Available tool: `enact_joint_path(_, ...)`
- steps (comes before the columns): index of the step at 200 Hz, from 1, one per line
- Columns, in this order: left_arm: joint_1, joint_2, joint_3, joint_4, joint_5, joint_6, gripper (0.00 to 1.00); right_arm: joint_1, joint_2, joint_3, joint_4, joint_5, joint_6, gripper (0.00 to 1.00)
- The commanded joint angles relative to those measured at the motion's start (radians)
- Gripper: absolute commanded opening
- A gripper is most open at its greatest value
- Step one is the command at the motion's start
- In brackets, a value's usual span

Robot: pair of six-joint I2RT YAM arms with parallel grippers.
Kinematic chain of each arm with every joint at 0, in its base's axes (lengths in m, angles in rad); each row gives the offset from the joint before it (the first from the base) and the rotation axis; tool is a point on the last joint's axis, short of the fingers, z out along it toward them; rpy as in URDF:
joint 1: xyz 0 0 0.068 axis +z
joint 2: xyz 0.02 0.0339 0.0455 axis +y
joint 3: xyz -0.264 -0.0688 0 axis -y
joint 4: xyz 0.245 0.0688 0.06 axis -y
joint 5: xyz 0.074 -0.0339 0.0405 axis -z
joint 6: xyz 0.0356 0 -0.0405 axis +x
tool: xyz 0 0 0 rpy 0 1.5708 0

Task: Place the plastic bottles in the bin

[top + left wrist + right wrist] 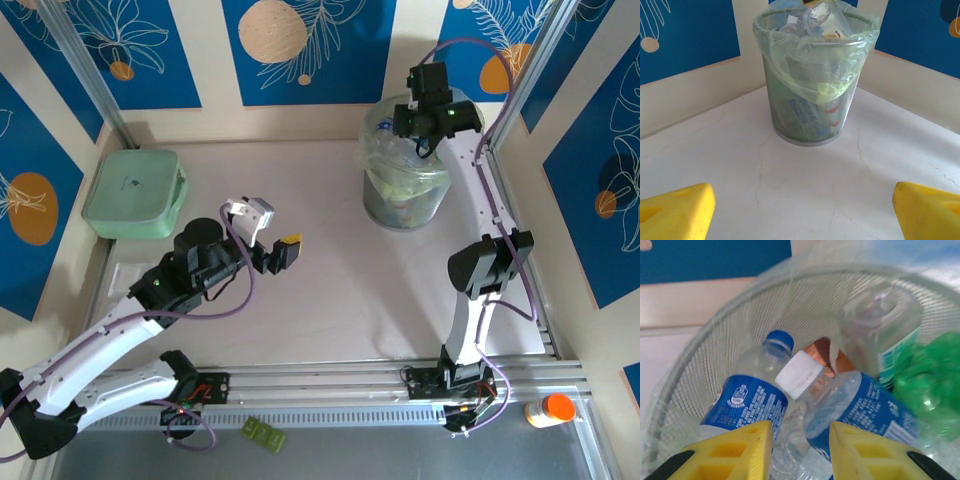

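Note:
The bin point(405, 190) stands at the far right of the table, a round mesh bucket lined with a greenish bag point(810, 80). It is heaped with plastic bottles: one with a blue cap and blue label point(752, 400), one with a white cap point(860, 405), a clear one with a teal label point(880, 325) and a crushed green one point(930, 375). My right gripper point(428, 125) hovers just over the bin's mouth. Its yellow fingers point(735, 452) stand apart above the pile, gripper point(800, 432) partly open. My left gripper point(272, 228) is open over bare table, facing the bin point(801, 200).
A flat pale-green lidded box point(133, 193) lies at the far left. An orange-capped bottle point(550, 409) rests beyond the table's near right rail. Metal frame posts rise at the back corners. Bare table point(330, 290) stretches between the left gripper and the bin.

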Motion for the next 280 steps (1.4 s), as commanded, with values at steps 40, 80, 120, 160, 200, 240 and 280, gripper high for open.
enact_joint_path(40, -0.007, -0.011, 0.006, 0.019, -0.012, 0.009, 0.91, -0.059, -0.078, -0.273, 0.125, -0.095, 0.06, 0.35)
enact_joint_path(80, -0.006, -0.001, 0.036, 0.004, -0.01, 0.015, 0.92, -0.072, -0.121, -0.158, 0.099, -0.196, 0.052, 0.37)
enact_joint_path(120, -0.004, 0.001, 0.098, -0.044, 0.021, 0.008, 0.97, -0.086, -0.179, -0.06, 0.049, -0.313, 0.089, 0.47)
enact_joint_path(160, -0.004, 0.01, 0.178, -0.113, -0.009, -0.044, 0.99, -0.083, -0.307, -0.137, 0.079, -0.384, 0.05, 0.66)
enact_joint_path(200, -0.002, -0.023, 0.197, -0.106, -0.166, -0.075, 0.99, 0.102, -0.657, -0.527, 0.379, -0.33, -0.145, 0.99)
enact_joint_path(240, -0.002, -0.13, -0.01, 0.221, -0.424, 0.036, 0.99, 0.124, -1.021, -1.073, 0.702, -0.51, -0.212, 0.99)
enact_joint_path(280, 0.007, -0.155, -0.365, 0.741, -0.254, 0.553, 0.99, 0.123, -1.276, -1.548, 0.927, -0.487, -0.429, 0.99)
